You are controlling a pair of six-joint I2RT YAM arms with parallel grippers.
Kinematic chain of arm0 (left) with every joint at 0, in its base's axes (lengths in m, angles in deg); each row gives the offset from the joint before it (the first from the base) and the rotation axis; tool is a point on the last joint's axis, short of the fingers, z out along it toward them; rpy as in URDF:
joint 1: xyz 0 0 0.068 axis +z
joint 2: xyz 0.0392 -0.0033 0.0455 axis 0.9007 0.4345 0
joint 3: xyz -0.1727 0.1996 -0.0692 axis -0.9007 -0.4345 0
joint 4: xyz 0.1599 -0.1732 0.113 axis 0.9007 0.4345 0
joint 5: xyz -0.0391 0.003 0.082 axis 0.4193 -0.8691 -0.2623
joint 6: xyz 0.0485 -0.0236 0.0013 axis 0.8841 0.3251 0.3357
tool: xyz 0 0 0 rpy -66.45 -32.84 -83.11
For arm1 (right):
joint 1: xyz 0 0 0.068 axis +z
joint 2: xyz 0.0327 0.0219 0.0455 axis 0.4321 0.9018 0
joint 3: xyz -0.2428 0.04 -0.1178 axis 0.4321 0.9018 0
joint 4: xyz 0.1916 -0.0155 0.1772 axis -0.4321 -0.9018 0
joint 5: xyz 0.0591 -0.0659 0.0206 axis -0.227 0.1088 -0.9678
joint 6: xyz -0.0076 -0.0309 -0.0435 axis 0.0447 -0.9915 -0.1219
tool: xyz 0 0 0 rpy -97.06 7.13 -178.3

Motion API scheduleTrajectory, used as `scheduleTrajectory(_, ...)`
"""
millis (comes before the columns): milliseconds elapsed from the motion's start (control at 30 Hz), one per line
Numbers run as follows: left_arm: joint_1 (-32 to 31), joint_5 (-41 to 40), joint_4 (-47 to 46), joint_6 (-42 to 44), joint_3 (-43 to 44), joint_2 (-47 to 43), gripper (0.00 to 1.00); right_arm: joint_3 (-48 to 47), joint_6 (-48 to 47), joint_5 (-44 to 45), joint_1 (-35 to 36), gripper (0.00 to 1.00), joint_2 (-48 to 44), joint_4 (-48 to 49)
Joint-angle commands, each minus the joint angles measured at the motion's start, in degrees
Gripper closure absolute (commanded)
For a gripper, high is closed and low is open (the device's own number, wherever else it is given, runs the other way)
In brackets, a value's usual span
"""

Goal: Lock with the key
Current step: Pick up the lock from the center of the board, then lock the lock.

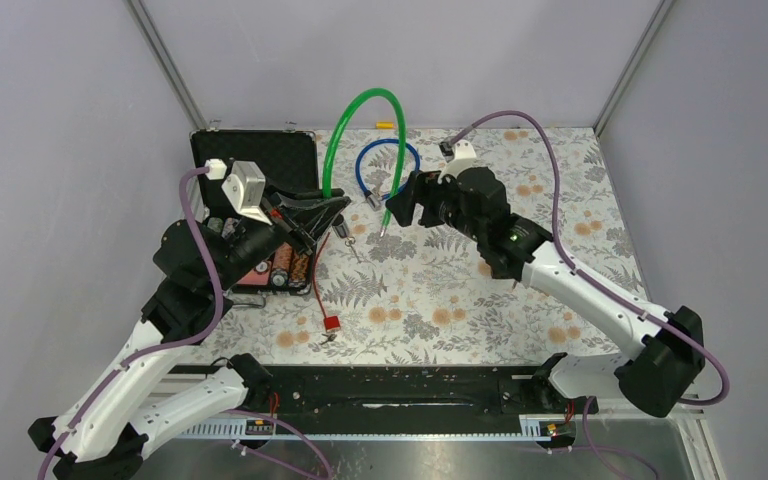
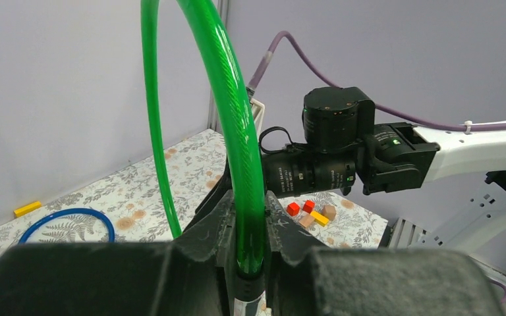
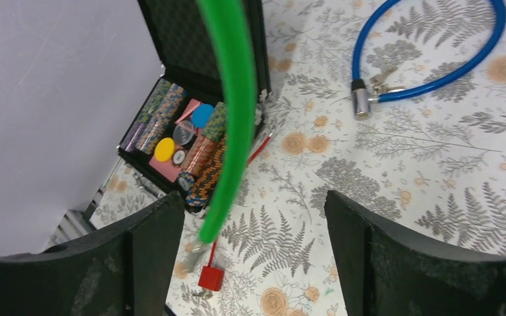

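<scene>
So our left gripper [image 2: 250, 220] pinches the green plastic cable lock [image 2: 236, 131], right gripper [image 3: 257, 220] spread at 3 o'clock; not locked yet.

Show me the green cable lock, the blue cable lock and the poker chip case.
green cable lock [image 2: 237, 131], left wrist view, near strand of loop
blue cable lock [image 3: 435, 83], right wrist view, cable beside metal end
poker chip case [image 1: 260, 155], top external view, open lid
</scene>
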Motion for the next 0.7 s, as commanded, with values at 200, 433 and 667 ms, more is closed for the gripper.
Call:
scheduleTrajectory(200, 0.17, 0.97, -8.46, 0.08, 3.02, -1.6, 1.0, -0.5, 10.96, -16.81, -3.26, 0.27, 4.36, 11.84)
scheduleTrajectory(433, 0.18, -1.21, -10.2, -3.17, 2.47, -0.41, 1.0, 2.13, 18.75, -22.46, -4.46, 0.87, 6.1, 19.3)
scheduleTrajectory(667, 0.25, 0.87, -16.99, -8.35, -3.8, 0.65, 1.0, 6.51, 28.56, -19.22, -4.45, 1.0, -2.1, 25.12)
